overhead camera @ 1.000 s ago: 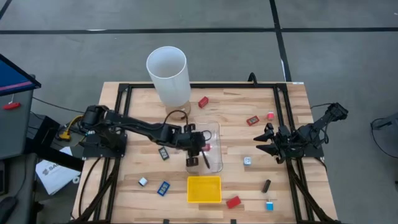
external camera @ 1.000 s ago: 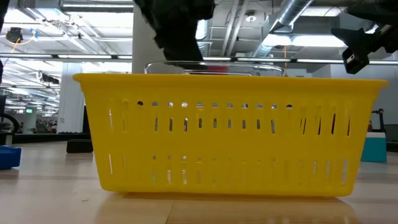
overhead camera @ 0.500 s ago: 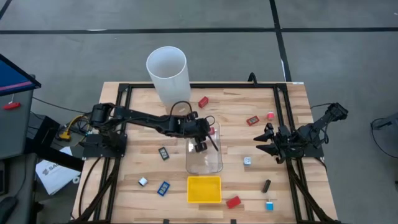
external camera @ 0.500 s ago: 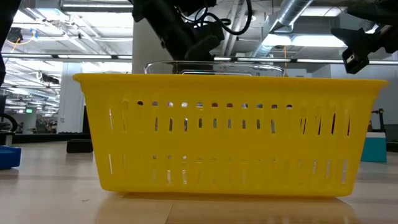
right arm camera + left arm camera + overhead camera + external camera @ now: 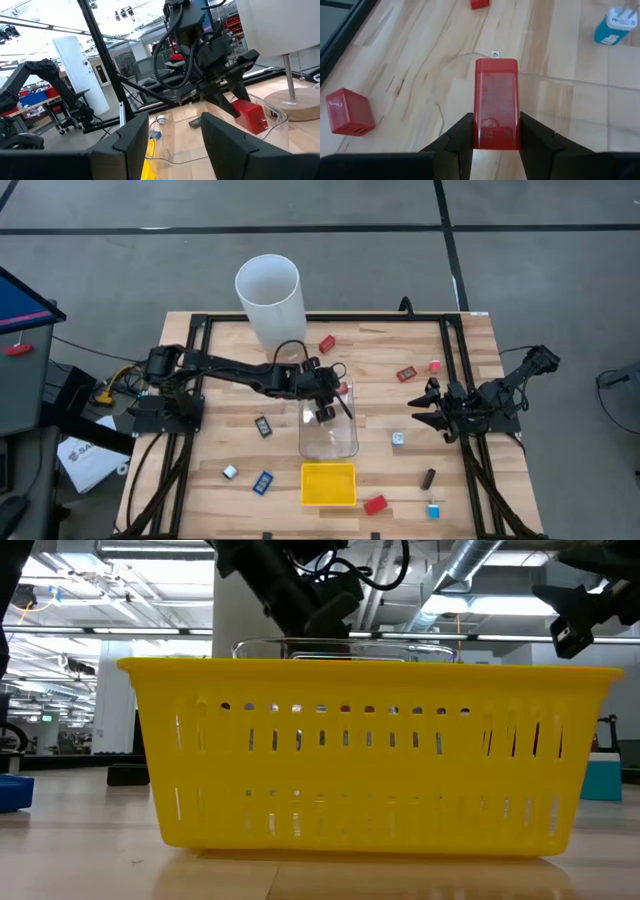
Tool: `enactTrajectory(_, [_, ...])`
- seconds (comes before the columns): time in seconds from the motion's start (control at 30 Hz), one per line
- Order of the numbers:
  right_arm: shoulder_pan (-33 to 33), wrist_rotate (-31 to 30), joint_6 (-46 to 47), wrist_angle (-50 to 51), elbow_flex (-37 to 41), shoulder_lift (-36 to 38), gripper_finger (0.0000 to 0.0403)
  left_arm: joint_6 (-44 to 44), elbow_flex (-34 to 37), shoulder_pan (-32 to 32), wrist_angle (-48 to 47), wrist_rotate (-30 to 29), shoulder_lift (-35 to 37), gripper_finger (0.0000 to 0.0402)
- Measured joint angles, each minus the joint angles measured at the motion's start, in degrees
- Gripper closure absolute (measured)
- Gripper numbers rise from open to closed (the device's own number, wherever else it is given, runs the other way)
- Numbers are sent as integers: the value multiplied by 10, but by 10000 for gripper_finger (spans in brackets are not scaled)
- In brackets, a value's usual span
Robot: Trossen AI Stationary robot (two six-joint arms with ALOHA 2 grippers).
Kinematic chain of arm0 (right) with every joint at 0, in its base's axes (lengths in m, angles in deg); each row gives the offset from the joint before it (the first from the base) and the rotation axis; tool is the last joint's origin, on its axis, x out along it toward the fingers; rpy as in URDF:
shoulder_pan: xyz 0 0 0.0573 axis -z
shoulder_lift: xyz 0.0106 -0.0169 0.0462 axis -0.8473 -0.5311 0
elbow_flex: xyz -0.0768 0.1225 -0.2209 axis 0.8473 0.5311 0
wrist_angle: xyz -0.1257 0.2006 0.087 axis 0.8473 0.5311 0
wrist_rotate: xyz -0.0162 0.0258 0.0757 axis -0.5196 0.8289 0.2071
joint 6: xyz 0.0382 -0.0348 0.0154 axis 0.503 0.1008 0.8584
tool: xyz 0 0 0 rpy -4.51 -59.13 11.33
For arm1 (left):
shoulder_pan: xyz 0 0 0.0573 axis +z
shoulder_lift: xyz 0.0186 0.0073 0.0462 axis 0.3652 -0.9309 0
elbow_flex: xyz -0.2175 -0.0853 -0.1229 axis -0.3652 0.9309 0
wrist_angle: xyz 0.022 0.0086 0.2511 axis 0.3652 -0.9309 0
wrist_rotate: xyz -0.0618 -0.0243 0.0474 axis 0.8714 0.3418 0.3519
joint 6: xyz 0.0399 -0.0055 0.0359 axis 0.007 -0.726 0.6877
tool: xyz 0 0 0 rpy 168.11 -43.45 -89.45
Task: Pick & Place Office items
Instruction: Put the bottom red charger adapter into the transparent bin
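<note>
L gripper (image 5: 333,402) w/ small pink-red block (image 5: 341,390) hovers over clear plastic rectangular bin (image 5: 330,442); square yellow tray (image 5: 328,484) at bin's 6 o'clock.

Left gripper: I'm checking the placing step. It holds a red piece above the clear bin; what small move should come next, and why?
Probably lower a little and open. The left gripper is shut on the red piece, which hangs over the clear bin near its far end, so releasing there should drop it inside. The right gripper waits at the table's right side.

About eleven office items (image 5: 405,374)
</note>
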Motion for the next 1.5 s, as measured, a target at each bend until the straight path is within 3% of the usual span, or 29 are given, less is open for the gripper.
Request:
enactTrajectory(0.27, [0,0,-4,-2,0,0,228,2,0,0,9,1,-29,286])
enactTrajectory(0.63, [0,0,-4,2,0,0,228,-11,-1,-32,-26,2,-7,286])
enactTrajectory(0.9, [0,0,-2,0,0,-2,228,-13,0,-81,-55,48,-5,286])
enactTrajectory(1.1, [0,0,0,0,0,-2,228,-15,0,-70,-21,51,-10,286])
enactTrajectory(1.5, [0,0,2,7,0,-2,228,-21,44,-65,47,132,-27,286])
